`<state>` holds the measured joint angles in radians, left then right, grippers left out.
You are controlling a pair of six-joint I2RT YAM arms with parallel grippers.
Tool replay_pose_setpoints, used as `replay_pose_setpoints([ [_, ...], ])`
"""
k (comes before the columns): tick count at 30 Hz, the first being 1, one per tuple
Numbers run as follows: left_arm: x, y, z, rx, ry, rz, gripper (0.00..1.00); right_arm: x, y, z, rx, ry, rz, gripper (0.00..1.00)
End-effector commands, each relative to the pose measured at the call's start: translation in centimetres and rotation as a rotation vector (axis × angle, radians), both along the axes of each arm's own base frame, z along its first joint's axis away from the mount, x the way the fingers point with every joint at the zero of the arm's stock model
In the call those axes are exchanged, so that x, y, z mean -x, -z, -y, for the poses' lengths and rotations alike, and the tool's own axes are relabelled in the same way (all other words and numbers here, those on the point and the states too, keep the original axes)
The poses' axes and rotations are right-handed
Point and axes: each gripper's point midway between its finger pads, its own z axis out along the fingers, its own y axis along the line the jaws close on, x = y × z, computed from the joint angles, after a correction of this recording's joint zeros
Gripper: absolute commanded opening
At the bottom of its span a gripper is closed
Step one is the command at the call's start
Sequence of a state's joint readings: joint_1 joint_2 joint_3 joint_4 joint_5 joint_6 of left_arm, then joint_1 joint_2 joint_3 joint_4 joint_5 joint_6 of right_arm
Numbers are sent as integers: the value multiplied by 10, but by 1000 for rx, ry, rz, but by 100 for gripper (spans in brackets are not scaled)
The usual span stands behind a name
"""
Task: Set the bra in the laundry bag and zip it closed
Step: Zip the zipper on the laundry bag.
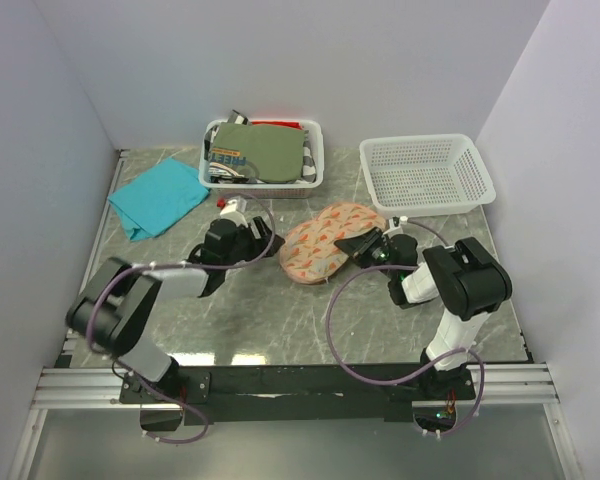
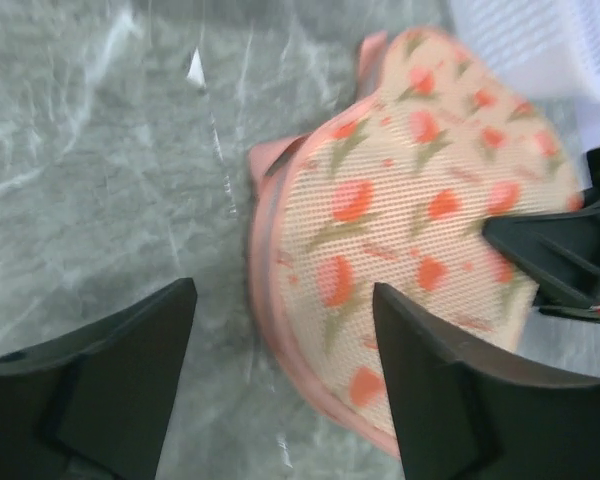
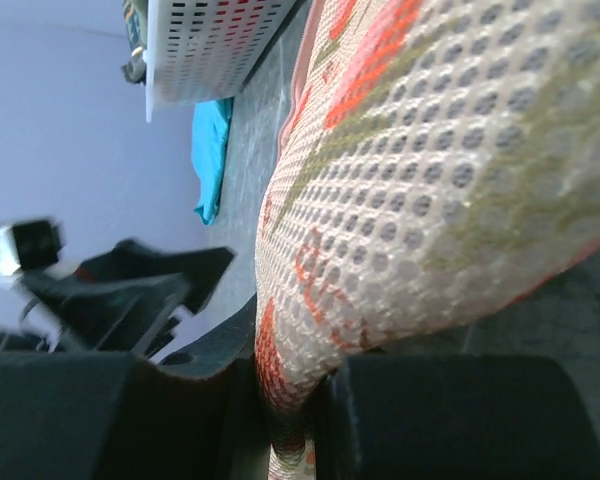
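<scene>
The laundry bag, peanut-shaped pinkish mesh with orange-red print, lies flat in the middle of the table. My left gripper is at its left end. In the left wrist view the left gripper is open, and the laundry bag's rim lies just under the right finger. My right gripper is over the bag's right side. In the right wrist view the right gripper is shut, pinching a fold of the bag's mesh. The bra is out of view.
A teal cloth lies at the back left. Behind the bag, a white basket holds an olive-green folded garment. An empty white mesh basket stands at the back right. Walls close in on both sides.
</scene>
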<state>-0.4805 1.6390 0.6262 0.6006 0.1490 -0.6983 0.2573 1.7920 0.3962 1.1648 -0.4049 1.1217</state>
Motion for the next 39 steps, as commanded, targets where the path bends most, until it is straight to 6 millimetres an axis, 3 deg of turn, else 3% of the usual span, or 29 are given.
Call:
replay_pose_setpoints([
  [1, 18, -48, -5, -44, -55, 167, 82, -6, -33, -7, -54, 60, 59, 19],
  [5, 62, -57, 19, -77, -20, 215, 95, -5, -38, -14, -70, 72, 48, 19],
  [6, 79, -57, 33, -64, 17, 215, 96, -6, -38, -16, -70, 72, 46, 19],
  [9, 109, -50, 45, -40, 33, 207, 96, -4, -41, -19, -67, 68, 38, 19],
  [11, 121, -36, 43, -54, 24, 193, 96, -2, -41, -18, -59, 71, 20, 18],
  [14, 142, -23, 55, -53, 54, 176, 96, -1, -41, -18, -50, 70, 6, 18],
  [18, 160, -6, 82, -78, 104, 171, 96, 2, -40, -17, -42, 74, -5, 17],
  [22, 162, 2, 117, -65, 124, 176, 99, 5, -35, -17, -30, 67, -22, 18],
  [24, 160, 1, 125, -45, 123, 185, 93, 4, -36, -17, -21, 60, -6, 18],
  [27, 155, 3, 127, -27, 97, 191, 88, 3, -34, -8, 16, 72, -15, 18],
  [33, 145, 4, 132, -65, 79, 211, 84, 5, -32, -13, 62, 20, -23, 18],
  [39, 134, 4, 137, -66, 81, 230, 66, 12, -18, -19, 71, -36, -63, 18],
])
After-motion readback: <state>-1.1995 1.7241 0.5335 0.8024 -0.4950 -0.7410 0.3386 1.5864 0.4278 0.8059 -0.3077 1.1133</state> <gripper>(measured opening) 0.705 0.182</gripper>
